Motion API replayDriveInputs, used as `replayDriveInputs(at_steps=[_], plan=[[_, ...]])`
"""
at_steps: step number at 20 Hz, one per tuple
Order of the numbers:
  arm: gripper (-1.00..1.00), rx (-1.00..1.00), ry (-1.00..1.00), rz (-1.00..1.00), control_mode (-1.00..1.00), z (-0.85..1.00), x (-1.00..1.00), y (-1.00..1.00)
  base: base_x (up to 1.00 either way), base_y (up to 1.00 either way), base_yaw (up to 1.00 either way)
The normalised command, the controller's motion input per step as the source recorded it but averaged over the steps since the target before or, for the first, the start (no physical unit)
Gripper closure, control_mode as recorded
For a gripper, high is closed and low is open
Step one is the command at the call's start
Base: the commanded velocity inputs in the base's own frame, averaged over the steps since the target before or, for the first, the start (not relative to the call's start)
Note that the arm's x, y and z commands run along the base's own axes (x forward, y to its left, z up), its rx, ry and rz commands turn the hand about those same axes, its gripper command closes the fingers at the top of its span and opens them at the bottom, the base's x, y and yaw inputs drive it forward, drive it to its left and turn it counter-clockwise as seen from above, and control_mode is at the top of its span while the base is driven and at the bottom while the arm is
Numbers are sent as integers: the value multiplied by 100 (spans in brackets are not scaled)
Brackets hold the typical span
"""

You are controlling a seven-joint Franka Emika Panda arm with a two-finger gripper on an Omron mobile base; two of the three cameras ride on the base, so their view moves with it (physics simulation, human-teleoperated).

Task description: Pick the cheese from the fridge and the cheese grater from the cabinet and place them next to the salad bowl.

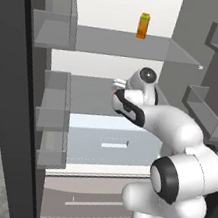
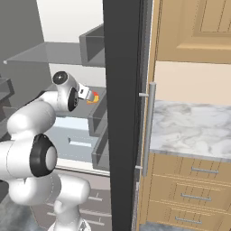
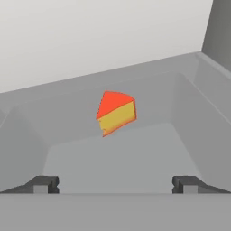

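The cheese [image 3: 116,113], a small yellow-orange wedge with a red side, lies on a grey shelf of the open fridge [image 1: 117,44]. It sits a short way ahead of my gripper [image 3: 116,186], centred between the two fingertips and apart from them. The gripper is open and holds nothing. From the right base view the cheese [image 2: 93,98] shows just past my hand [image 2: 84,93] on the middle shelf. The tan cabinet [image 2: 198,27] hangs to the right of the fridge. The cheese grater and the salad bowl are out of view.
An orange carton with a green top [image 1: 143,25] stands on the upper shelf. A pale blue drawer [image 1: 110,142] lies below the cheese's shelf. The dark fridge door [image 2: 122,113] stands open beside a marble counter [image 2: 194,126] over tan drawers [image 2: 194,196].
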Motion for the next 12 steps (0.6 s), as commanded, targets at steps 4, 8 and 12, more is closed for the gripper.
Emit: replayDriveInputs(at_steps=[4, 8, 12], plan=[[-100, 0, -2, 0, -100, -9, 13, 4, 0, 0, 0], [-100, 0, -5, 0, -100, -10, 21, 7, 0, 0, 0], [-100, 0, -1, 0, -100, -1, 23, 2, 0, 0, 0]])
